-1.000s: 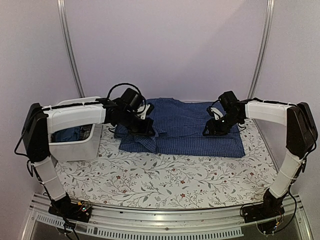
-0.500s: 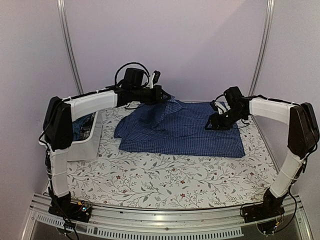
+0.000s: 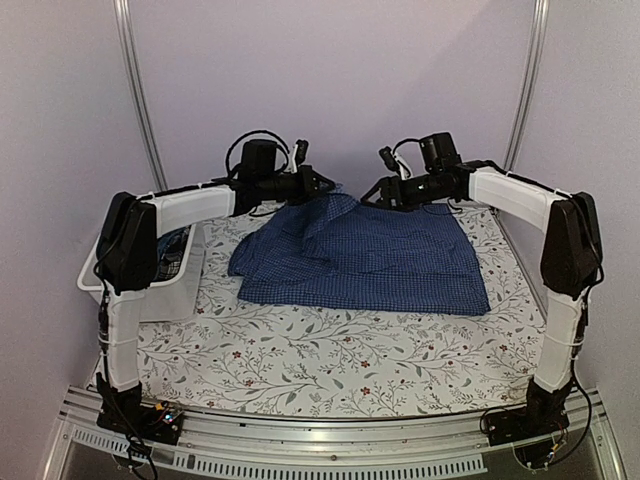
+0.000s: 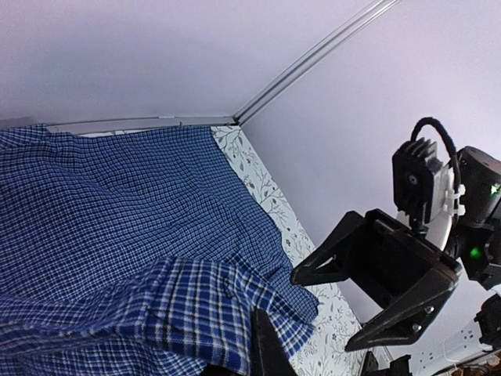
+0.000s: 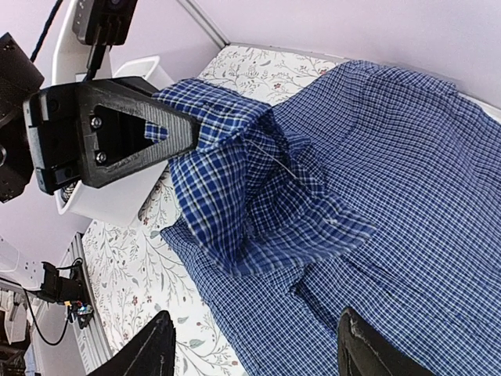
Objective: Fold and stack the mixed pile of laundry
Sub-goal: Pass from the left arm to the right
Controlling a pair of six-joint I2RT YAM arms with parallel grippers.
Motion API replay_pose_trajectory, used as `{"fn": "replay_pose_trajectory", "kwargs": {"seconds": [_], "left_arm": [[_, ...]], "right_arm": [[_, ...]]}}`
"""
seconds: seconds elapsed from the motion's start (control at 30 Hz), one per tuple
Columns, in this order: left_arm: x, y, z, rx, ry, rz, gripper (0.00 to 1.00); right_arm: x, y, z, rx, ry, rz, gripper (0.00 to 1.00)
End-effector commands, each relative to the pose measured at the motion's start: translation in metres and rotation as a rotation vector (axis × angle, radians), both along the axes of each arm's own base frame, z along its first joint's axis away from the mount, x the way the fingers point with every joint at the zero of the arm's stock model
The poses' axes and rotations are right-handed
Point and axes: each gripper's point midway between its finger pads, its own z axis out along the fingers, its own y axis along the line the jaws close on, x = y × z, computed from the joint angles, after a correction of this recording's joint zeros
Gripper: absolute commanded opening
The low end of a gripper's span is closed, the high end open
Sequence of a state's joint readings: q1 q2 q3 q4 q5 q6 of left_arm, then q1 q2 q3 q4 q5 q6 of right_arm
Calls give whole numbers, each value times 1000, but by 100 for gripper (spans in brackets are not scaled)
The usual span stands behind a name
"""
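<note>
A: Surface?
B: A table under a floral cloth (image 3: 330, 360), lying flat.
A: On it?
B: A checked shirt (image 3: 400, 260) spread over the far half, its left part raised off the cloth. A white tub (image 3: 175, 295) at the left edge, near the shirt.

White arms (image 3: 190, 205), black joints (image 3: 126, 242)

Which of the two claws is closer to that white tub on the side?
Left. The left gripper, pinching a fold of the checked shirt, is up and right of the white tub; the right gripper hangs open farther right.
</note>
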State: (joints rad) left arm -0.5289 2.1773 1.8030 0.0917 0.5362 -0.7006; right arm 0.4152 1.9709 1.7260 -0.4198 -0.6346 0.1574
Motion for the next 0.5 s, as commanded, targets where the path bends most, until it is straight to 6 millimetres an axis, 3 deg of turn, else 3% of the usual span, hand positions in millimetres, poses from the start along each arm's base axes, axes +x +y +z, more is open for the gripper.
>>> {"fn": "replay_pose_trajectory", "kwargs": {"seconds": [0.0, 0.27, 0.47], "left_arm": [[2, -4, 27, -50, -50, -20, 5], [7, -8, 22, -37, -44, -28, 6], [9, -13, 24, -39, -49, -50, 6]], "right_arm": [[0, 35, 3, 39, -4, 60, 69], [16, 51, 10, -44, -92, 28, 65], [45, 44, -10, -196, -133, -85, 38]]}}
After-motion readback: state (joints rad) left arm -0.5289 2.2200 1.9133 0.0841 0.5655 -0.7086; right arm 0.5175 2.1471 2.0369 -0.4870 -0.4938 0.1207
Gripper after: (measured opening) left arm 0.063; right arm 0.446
